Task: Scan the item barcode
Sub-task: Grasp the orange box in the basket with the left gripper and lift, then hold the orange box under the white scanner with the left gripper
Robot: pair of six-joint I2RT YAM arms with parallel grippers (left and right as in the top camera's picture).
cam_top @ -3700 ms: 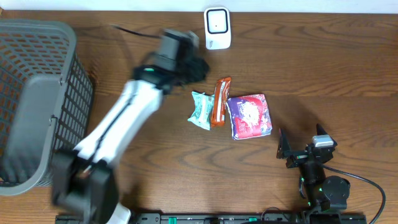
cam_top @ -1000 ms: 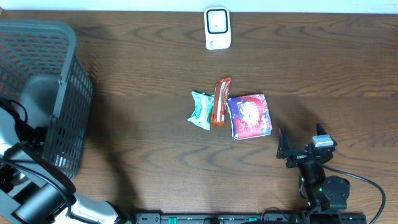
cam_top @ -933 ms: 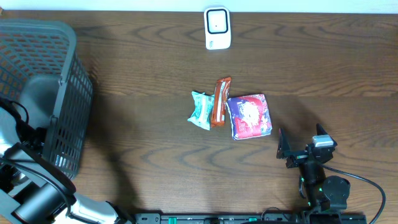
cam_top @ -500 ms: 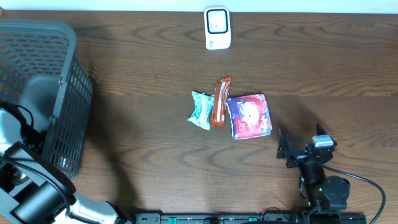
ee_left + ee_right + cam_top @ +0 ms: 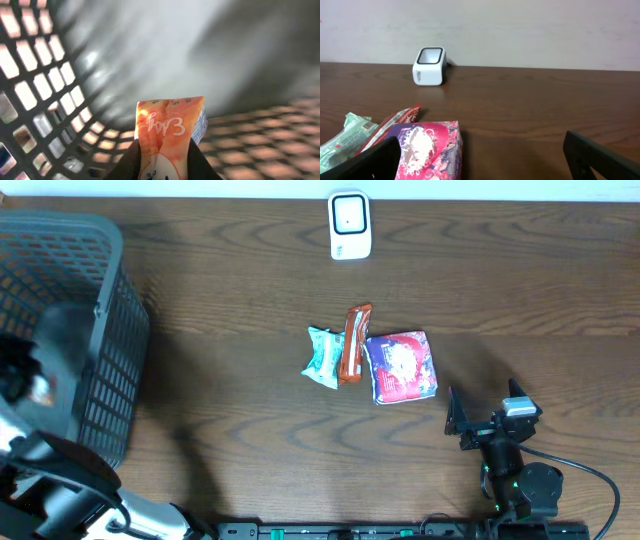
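Orange packet [image 5: 169, 132] sits upright between the dark fingers [image 5: 129, 161] of the left gripper [image 5: 164, 150], which are closed against its two sides, inside the grey mesh basket [image 5: 40, 90]. Its face carries white script lettering that cannot be read from the left wrist view, and its lower part is cut off by the frame edge. From overhead the basket [image 5: 110, 330] stands at the table's [image 5: 250, 280] left edge, and the left gripper within it is only a dark blur with a small orange smear, so the grip is legible from the wrist view alone. The white scanner [image 5: 350, 225] stands at the far edge, near the middle; the right wrist view shows its dark window [image 5: 431, 55] and a side marking too small to read. Near the table's centre a green packet [image 5: 323, 358], a red-orange bar [image 5: 353, 342] and a purple-red packet [image 5: 402, 366] lie side by side, touching; their print is too small to read in either view. The right gripper [image 5: 481, 145] rests near the front edge, fingers spread wide, holding nothing.
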